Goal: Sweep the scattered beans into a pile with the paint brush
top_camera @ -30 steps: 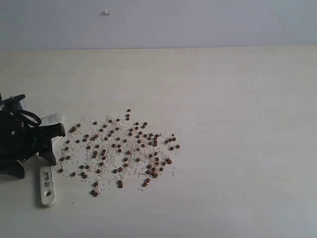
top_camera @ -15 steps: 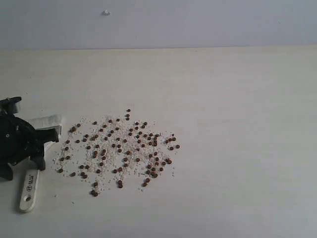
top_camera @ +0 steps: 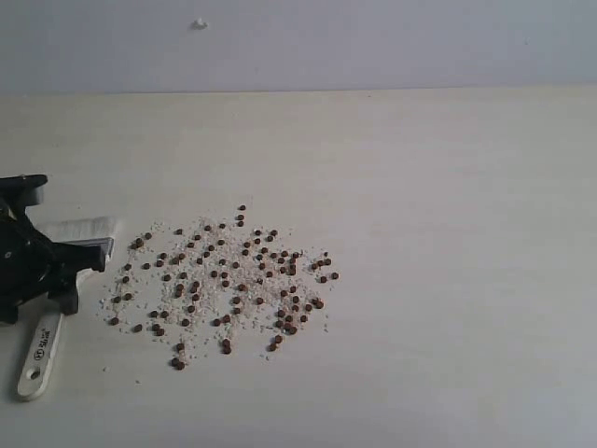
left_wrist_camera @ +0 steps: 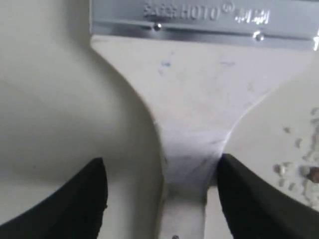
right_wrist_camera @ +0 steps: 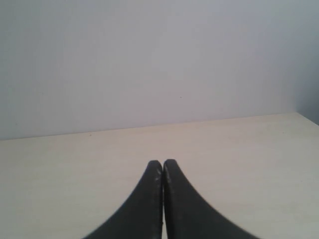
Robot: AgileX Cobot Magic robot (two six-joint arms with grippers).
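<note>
The white-handled flat paint brush (top_camera: pixel 42 350) has pivoted leftward on the pale desk (top_camera: pixel 448 233) beneath the black left hand (top_camera: pixel 86 275), released astride its neck; the scattered reddish-brown beans (top_camera: pixel 224 280) alongside remain unswept.

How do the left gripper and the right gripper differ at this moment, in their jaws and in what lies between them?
The left gripper is open; the right gripper is shut. The left gripper's jaws stand on either side of the paint brush handle; the right gripper's jaws have nothing between them. Both are black, with curved tips.
</note>
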